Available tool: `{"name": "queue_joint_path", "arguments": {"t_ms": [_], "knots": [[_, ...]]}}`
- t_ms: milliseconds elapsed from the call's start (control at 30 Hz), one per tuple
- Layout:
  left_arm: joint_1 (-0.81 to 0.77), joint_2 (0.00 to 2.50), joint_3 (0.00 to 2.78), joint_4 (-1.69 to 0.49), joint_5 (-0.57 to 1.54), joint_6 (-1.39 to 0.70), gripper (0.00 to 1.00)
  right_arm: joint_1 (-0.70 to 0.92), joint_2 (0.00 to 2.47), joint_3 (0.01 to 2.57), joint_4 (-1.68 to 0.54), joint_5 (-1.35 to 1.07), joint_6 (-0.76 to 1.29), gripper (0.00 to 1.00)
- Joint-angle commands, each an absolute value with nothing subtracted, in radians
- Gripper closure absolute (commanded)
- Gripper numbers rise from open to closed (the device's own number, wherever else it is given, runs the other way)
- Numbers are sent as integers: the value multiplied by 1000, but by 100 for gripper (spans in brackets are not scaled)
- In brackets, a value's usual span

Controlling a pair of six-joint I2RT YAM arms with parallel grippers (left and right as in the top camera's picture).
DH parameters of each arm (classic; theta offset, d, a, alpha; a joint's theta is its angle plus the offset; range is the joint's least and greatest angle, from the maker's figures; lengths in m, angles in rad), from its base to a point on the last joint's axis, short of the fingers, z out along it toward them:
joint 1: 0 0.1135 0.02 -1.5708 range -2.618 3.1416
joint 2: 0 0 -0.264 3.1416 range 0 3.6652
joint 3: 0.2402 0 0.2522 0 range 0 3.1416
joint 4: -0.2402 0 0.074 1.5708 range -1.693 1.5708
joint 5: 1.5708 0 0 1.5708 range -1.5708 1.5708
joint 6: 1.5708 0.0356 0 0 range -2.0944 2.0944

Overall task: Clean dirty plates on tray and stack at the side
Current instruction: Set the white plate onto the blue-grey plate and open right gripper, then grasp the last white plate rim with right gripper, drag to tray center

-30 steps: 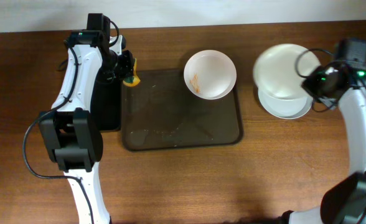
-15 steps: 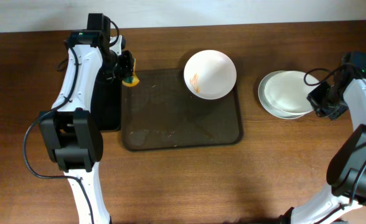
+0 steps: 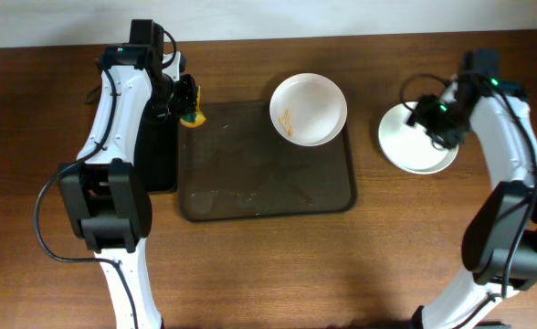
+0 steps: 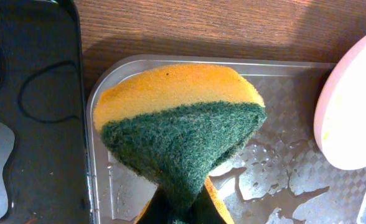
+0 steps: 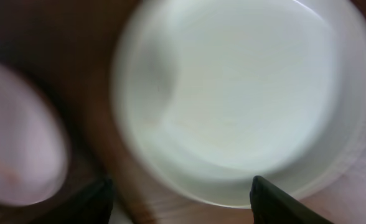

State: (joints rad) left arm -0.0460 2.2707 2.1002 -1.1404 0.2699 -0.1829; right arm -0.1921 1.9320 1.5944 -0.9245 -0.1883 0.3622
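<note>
Hazard one: the right claw [image 3: 426, 117], jaws spread with nothing between them, hangs directly over the plate stack [image 3: 417, 157] on the counter [image 3: 415, 238]. A sideways departure at low height could catch a fingertip on the top rim and skew the stack. The wrist view is blurred, so clearance there cannot be confirmed. Hazard two: the smeared plate [image 3: 309, 110] sits across the far rim of the tray [image 3: 250, 174], not flat on its floor, and the floor looks wet. An off-centre press or a one-sided pinch could tip or slide it. The left claw [image 3: 188, 108] is clenched on a folded yellow-and-green sponge [image 4: 177, 124] at the tray's far left corner, just beside the black bin [image 3: 157, 160]. The smeared plate lies to the right of that claw, toward the tray's right side. It lies well to the left of the right claw, beyond a strip of bare counter.
</note>
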Motion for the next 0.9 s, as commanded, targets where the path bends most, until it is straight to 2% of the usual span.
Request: {"name": "queue_joint_path", "arguments": {"t_ms": [0,133,200,300,433,533,867], "knots": [[-52,2276,2112,-1139,261,-178,99,-53,1931,1663,-894,-214,361,30],[-57,2276,2112,-1138,260,-178,99,79,1955,1635,-815,-125,534,34],[-57,2276,2112,-1138,260,-178,99,120,1988,1623,-805,-89,621,42],[-57,2278,2112,-1138,260,-178,100,174,2046,1623,-772,-93,639,55],[-57,2285,2112,-1138,260,-178,100,218,2095,1623,-748,-59,665,63],[-57,2294,2112,-1139,261,-178,99,226,2124,1623,-776,-47,672,76],[-59,2342,2112,-1139,261,-178,99,256,2180,1621,-894,-45,665,77]]}}
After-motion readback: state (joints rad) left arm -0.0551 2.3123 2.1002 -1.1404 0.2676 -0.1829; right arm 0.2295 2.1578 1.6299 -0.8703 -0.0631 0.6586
